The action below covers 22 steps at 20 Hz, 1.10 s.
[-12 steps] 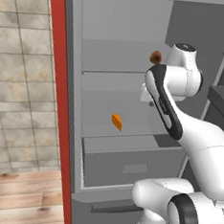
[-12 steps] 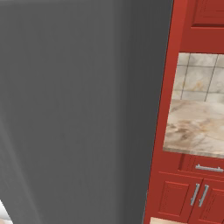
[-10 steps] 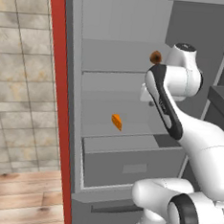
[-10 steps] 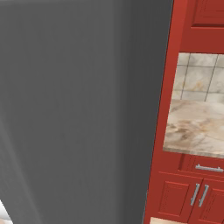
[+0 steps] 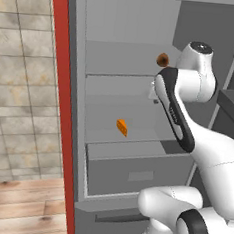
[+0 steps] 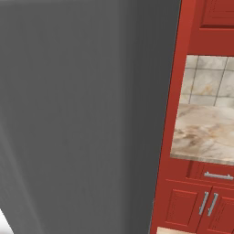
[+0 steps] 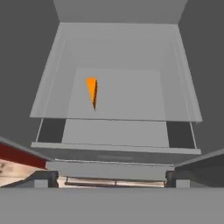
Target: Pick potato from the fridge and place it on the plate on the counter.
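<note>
Arm bent up from the base, forearm reaching into the open fridge (image 5: 130,50). Tool (image 7: 113,179) spread wide, pointing down over the shelf. Orange wedge (image 5: 121,127) on that shelf. Potato (image 5: 163,60) on the upper shelf, beside the wrist.

No legible text or labels

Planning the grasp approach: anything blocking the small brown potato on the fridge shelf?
Nothing visible sits around the small brown roundish potato on its flat grey upper shelf. The orange wedge-shaped piece lies one shelf lower, clear of it.
</note>
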Available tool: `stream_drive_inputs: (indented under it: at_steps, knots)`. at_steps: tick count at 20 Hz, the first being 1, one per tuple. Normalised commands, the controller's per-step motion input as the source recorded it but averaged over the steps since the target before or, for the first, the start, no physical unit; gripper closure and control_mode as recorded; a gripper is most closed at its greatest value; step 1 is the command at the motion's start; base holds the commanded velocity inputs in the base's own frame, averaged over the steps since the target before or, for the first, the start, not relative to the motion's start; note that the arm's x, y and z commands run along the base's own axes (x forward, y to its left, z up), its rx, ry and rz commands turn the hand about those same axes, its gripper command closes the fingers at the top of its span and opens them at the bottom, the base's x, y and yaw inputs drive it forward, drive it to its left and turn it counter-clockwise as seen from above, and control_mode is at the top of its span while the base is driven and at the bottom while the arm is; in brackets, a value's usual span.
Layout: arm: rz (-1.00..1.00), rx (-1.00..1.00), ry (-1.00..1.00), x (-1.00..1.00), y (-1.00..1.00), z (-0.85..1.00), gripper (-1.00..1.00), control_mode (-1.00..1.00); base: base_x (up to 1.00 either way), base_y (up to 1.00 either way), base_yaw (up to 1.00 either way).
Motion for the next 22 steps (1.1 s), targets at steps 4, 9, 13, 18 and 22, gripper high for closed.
stream_drive_inputs:
  at_steps: [4,9,13,18,22]
  knots:
    - [-0.05,0.0,-0.06,0.0,0.0,0.39,-1.0,-1.0,0.0,0.0,0.0]
    - [-0.1,0.0,0.0,0.0,-0.08,0.31,-1.0,-1.0,0.0,0.0,0.0]
    - [-0.09,0.01,0.0,0.0,-0.22,0.31,-1.0,-1.0,0.0,0.0,0.0]
    - [-0.06,0.01,-0.06,0.0,-0.25,0.24,-1.0,-1.0,0.0,0.0,0.0]
    - [-0.04,0.0,-0.15,0.09,-0.16,0.09,-1.0,-1.0,0.0,0.0,0.0]
